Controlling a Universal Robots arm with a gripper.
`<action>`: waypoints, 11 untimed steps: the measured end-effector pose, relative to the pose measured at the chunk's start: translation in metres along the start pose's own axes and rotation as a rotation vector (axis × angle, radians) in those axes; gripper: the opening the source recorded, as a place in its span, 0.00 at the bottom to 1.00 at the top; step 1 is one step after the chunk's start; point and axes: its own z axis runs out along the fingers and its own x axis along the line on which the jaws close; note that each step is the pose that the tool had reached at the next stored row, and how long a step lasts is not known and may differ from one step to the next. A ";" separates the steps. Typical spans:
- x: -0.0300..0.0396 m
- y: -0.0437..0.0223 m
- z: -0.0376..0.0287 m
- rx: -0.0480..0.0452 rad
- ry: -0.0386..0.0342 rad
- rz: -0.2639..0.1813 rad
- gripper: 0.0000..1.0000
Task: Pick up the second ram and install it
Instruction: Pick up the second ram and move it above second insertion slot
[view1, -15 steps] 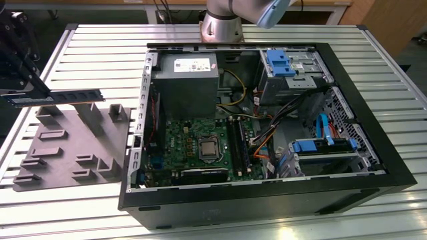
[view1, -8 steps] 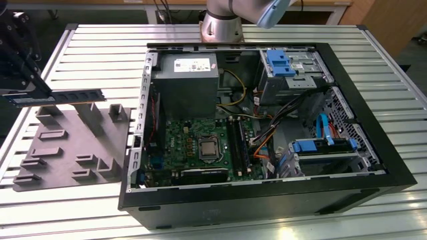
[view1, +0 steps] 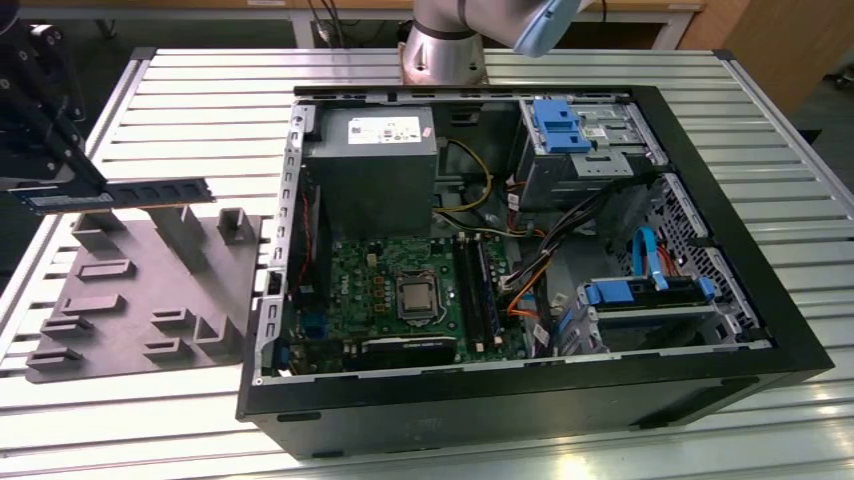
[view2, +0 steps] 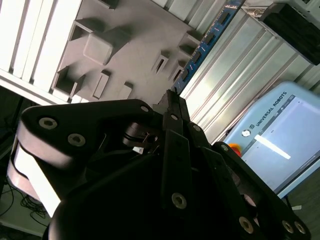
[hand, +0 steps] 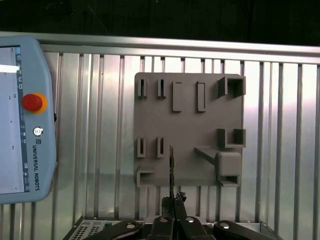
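Exterior view: the gripper (view1: 60, 190) stood at the exterior view's left edge with its fingers clamped on the ram (view1: 147, 192) near its middle. The stick hung level and on edge over the far part of the grey plate (view1: 134, 300); whether it touched the plate's posts could not be told. Just beside the plate, to the exterior view's right, the open case (view1: 534, 400) lay on the slatted table (view1: 200, 80). The motherboard (view1: 394, 290) and its black slots (view1: 477, 285) showed inside the case, well apart from the ram. The arm's base (view1: 445, 45) rose behind the case. Second wrist view: the gripper (view2: 172, 102) filled the foreground in black, its fingers pressed together near the ram's middle. The ram (view2: 207, 42) ran away from them with its chips showing, above the plate's edge. The plate (view2: 125, 40) lay on the table slats, and a pendant (view2: 280, 140) lay well apart from it. First wrist view: the ram (hand: 171, 167) showed edge-on as a thin dark line reaching out from the gripper (hand: 172, 202), which was shut on it, and it crossed one edge of the plate (hand: 190, 125). The pendant (hand: 25, 125), with a red button (hand: 31, 102), lay flat on the table near the plate, not touching it.
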 end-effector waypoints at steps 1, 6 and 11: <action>0.0000 -0.0003 0.0000 -0.0001 0.0000 0.000 0.11; 0.0000 -0.0015 0.0000 0.0000 0.0000 0.000 0.11; 0.0001 -0.0028 0.0001 0.0001 -0.0001 0.000 0.11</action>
